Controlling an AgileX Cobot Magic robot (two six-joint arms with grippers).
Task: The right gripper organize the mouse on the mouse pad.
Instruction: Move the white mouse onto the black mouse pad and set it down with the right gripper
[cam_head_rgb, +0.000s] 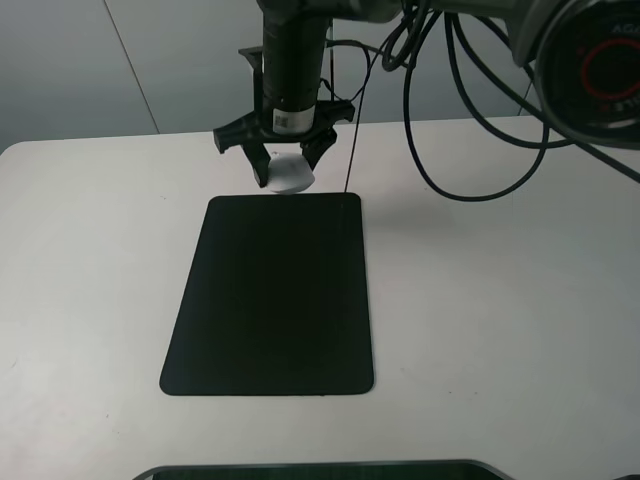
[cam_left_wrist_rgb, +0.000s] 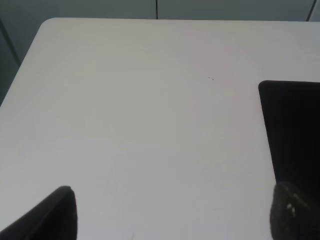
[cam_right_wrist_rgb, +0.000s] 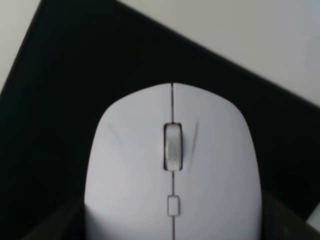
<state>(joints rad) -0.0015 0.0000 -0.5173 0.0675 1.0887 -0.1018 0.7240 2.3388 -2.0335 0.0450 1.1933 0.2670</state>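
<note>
The left tool (cam_left_wrist_rgb: 172, 215) hangs over bare counter (cam_left_wrist_rgb: 125, 110) left of the mouse pad (cam_head_rgb: 270, 295), its two fingers spread wide with nothing between them. There is one mouse pad, lying flat on the counter. Above the pad's far edge the right arm points straight down. The right tool (cam_head_rgb: 287, 168) is drawn in narrow around the single white mouse (cam_head_rgb: 291, 178), with one finger on each flank. The mouse is in the air above the pad's far edge, not touching the pad. To the right of the pad, black cables (cam_head_rgb: 450, 150) loop above the counter. Two tools in all.
</note>
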